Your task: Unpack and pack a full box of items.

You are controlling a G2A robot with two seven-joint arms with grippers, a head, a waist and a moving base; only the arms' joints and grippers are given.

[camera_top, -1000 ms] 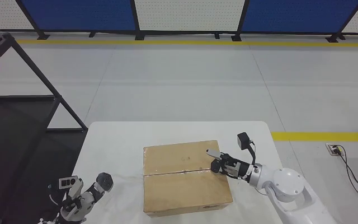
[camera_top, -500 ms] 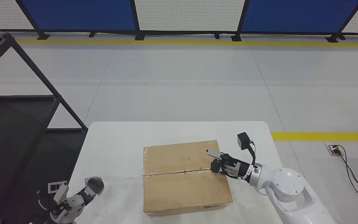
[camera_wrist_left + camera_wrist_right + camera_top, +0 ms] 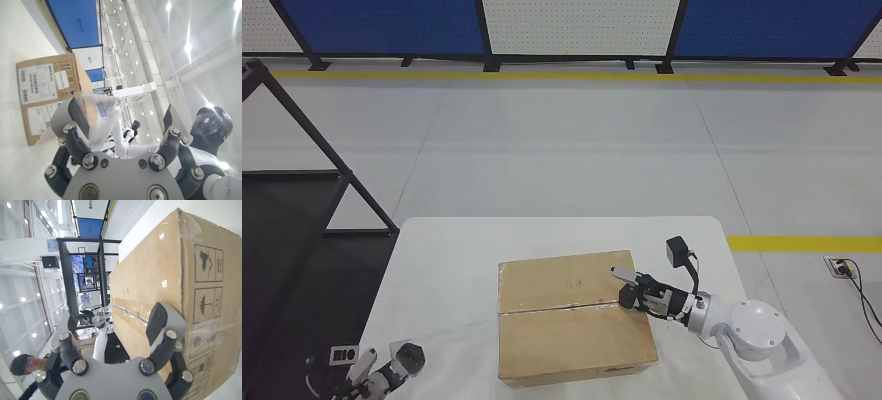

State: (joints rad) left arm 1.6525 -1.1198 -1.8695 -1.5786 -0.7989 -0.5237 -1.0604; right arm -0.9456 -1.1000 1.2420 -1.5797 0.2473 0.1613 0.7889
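Box (image 3: 577, 315) sits closed mid-table (image 3: 442, 265), its flaps meeting at a seam across the top. R gripper (image 3: 625, 284) is over the box top at the right-hand edge, right by that seam. In the right wrist view I see its fingers spread wide w/ nothing between them. One pad (image 3: 157, 323) is close over the cardboard beside the seam; I can't tell if it's touching. The box side w/ printed handling symbols is next to it. L gripper (image 3: 402, 360) is down near the table's front-left edge, well apart from the box. Its jaws stand wide apart too, so no pinch on anything. A crumpled bit of clear tape (image 3: 102, 113) clings to one pad (image 3: 78, 115), and the other pad is bare. From the top cam I make out a faint strand of that tape running from the box's left side, approx. at seam height, across to L gripper. The box face toward L gripper carries white labels, and its bottom corner looks a bit torn.
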